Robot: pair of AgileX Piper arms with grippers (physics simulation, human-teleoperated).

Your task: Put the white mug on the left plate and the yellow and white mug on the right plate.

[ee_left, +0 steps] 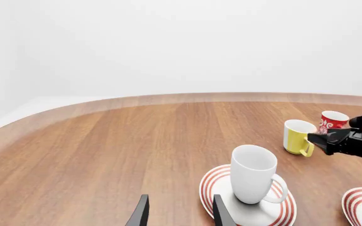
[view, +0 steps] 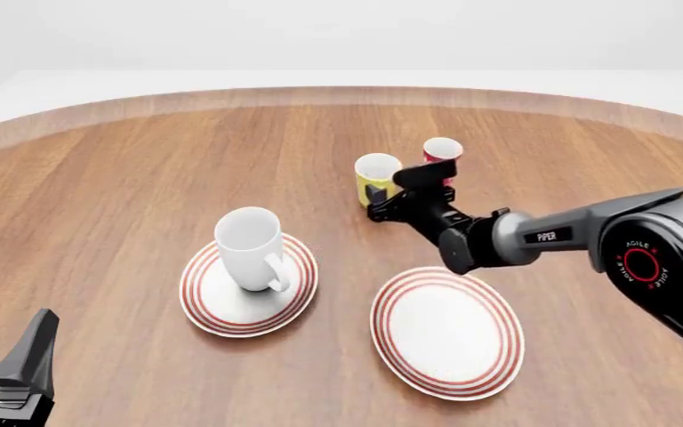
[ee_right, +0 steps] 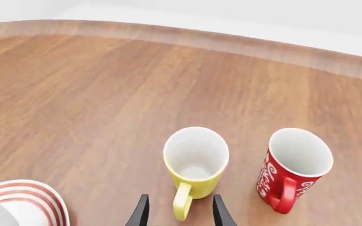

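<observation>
The white mug (view: 250, 247) stands upright on the left plate (view: 205, 302), its handle towards the camera; both show in the left wrist view, mug (ee_left: 252, 173) and plate (ee_left: 214, 182). The yellow and white mug (view: 376, 176) stands on the table beyond the plates, handle pointing at my right gripper (view: 380, 203). In the right wrist view the open fingers (ee_right: 141, 213) stand either side of the mug's handle (ee_right: 182, 203), not closed on it. The right plate (view: 446, 331) holds nothing. My left gripper (view: 10, 356) is open and empty at the near left, away from everything.
A red patterned cup (view: 441, 153) stands just right of the yellow mug, close to my right gripper; it also shows in the right wrist view (ee_right: 294, 165). The table's curved far edge (view: 341, 92) runs behind the cups.
</observation>
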